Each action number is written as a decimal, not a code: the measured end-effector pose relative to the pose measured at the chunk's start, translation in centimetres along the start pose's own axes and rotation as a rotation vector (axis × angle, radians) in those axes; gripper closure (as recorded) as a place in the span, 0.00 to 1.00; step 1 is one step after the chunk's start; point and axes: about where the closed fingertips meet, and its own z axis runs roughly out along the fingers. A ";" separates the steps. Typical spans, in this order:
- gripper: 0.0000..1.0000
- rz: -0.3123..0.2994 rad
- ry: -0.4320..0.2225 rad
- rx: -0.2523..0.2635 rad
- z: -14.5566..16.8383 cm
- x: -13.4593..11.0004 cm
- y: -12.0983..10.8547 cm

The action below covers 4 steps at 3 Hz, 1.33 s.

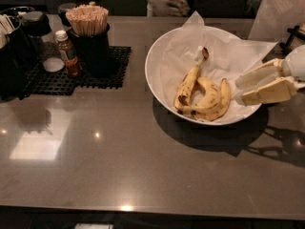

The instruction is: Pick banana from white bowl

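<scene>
— Where did the pincer (240,90) sit at that moment?

— At the right side of the white bowl (151,82), low over its rim, with both fingers pointing left across the paper liner (224,51). The fingers stood a little apart, one above the other in the view, and nothing was between them. It held nothing.

— And the banana (189,82)?

— It lay inside the bowl, left of centre, on the liner. It was the one with the long dark-tipped stem. Two other bananas (214,101) lay curled just beside it, on the pincer's side, their lower ends touching or nearly touching its base.

— So which way did the target lie from the fingertips?

— To the left, and slightly toward the back of the counter (119,166). The pincer was near but not touching any fruit. The two slimmer bananas came between it and the target's lower half.

— And the long axis?

— It ran from the front left, where the fat end rested, up to the back right, where the stem rose. That put it at a slant to the pincer's line of reach. The stem end looked like the freer part, since it stood clear of the neighbours.

— The risk, then?

— Probably that a straight push left would meet the wrong bananas first.
</scene>
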 end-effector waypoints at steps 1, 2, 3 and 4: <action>0.45 0.000 0.000 0.000 0.0 0.0 0.0; 0.30 0.000 0.000 0.000 0.0 0.0 0.0; 0.17 0.000 0.000 0.000 0.0 0.0 0.0; 0.24 0.000 0.000 0.000 0.0 0.0 0.0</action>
